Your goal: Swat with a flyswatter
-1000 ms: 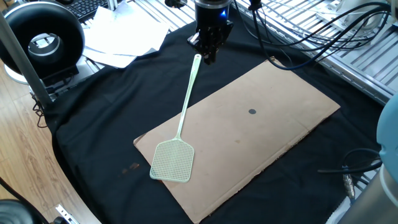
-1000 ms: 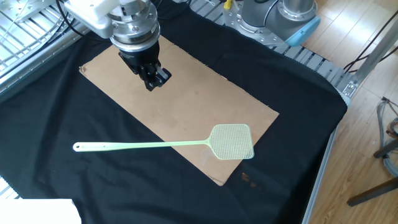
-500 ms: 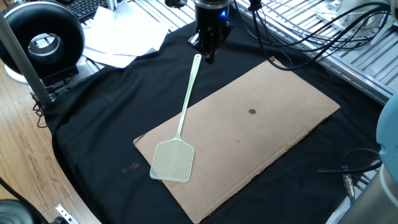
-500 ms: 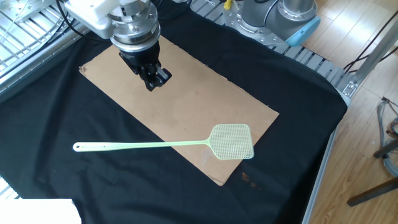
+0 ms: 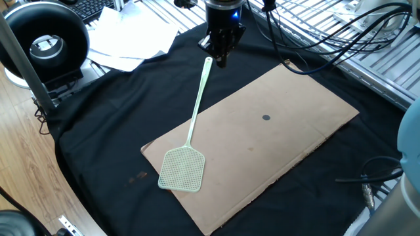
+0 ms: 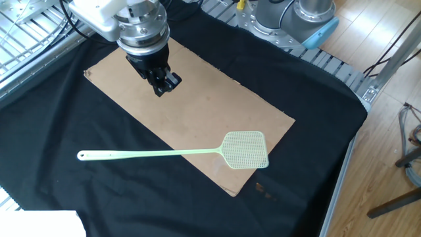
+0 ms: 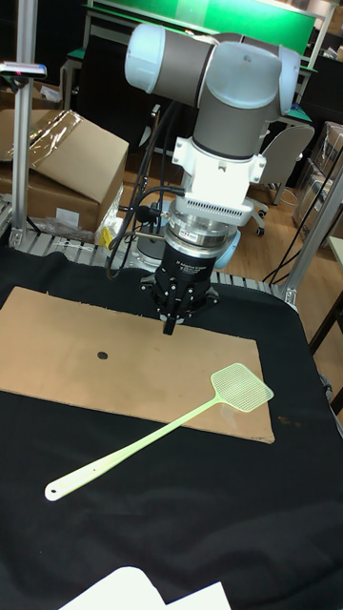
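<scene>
— Where's the flyswatter (image 6: 197, 151) sitting?

— Flat on the table, nobody holding it. Its mesh head (image 5: 182, 169) lies on the near corner of the cardboard sheet (image 6: 217, 105), overhanging the edge a little. The thin handle runs back across the corner of the sheet and out onto the black cloth (image 5: 111, 118), ending in a small loop (image 7: 53, 492).

— And the gripper (image 6: 162, 85)?

— It hangs above the cardboard, pointing straight down, with nothing in it. From the tall fixed view it's clearly behind the swatter, well apart from it; from one fixed view it looks as though it's just over the handle's tip, but that is only the angle. Its fingers sit tight together, no gap I can make out.

— Anything else on the board?

— A small dark dot (image 5: 266, 118) out in the open part of the sheet, away from the swatter head.

— Around the table?

— Loose white papers (image 5: 134, 42) on one corner, a round black fan-like thing (image 5: 44, 40) beside them, black cables (image 5: 315, 39) trailing across the metal racks, and cardboard boxes (image 7: 67, 157) off in the background.
</scene>
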Controlling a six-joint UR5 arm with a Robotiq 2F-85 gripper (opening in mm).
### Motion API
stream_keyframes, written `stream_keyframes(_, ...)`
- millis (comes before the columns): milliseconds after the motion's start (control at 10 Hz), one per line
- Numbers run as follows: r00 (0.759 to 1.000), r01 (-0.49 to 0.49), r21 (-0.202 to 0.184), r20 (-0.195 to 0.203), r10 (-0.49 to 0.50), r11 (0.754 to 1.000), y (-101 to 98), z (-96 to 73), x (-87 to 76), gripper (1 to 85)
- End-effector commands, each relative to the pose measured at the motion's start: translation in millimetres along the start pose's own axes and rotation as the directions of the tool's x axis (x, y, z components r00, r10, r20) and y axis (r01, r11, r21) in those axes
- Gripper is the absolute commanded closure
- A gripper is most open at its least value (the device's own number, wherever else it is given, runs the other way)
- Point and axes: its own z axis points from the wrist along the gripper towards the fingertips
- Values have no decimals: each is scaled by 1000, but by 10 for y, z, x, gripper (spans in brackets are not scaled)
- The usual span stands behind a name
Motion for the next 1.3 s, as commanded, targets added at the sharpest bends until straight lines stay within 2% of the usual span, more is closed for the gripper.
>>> stream_keyframes(0,1000,-6,-7,-3,6,1000,24,-36,11,833)
stream_keyframes(200,1000,1,-10,6,-1,1000,68,-119,-2,833)
stream_keyframes(300,1000,7,-36,9,-6,999,141,-166,11,833)
stream_keyframes(400,999,34,-57,32,-32,998,199,-177,-41,833)
stream_keyframes(500,998,48,-94,41,-44,994,312,-178,-61,833)
stream_keyframes(600,996,82,-60,48,-79,995,227,-175,-74,837)
stream_keyframes(700,995,88,-54,60,-84,995,216,-156,-118,837)
stream_keyframes(900,996,41,-60,82,-36,997,228,-99,-205,837)
stream_keyframes(1000,995,27,-70,93,-21,997,289,-92,-243,833)
stream_keyframes(1100,996,0,-69,86,6,998,353,-85,-264,833)
stream_keyframes(1200,997,-3,-43,77,7,999,341,-100,-240,833)
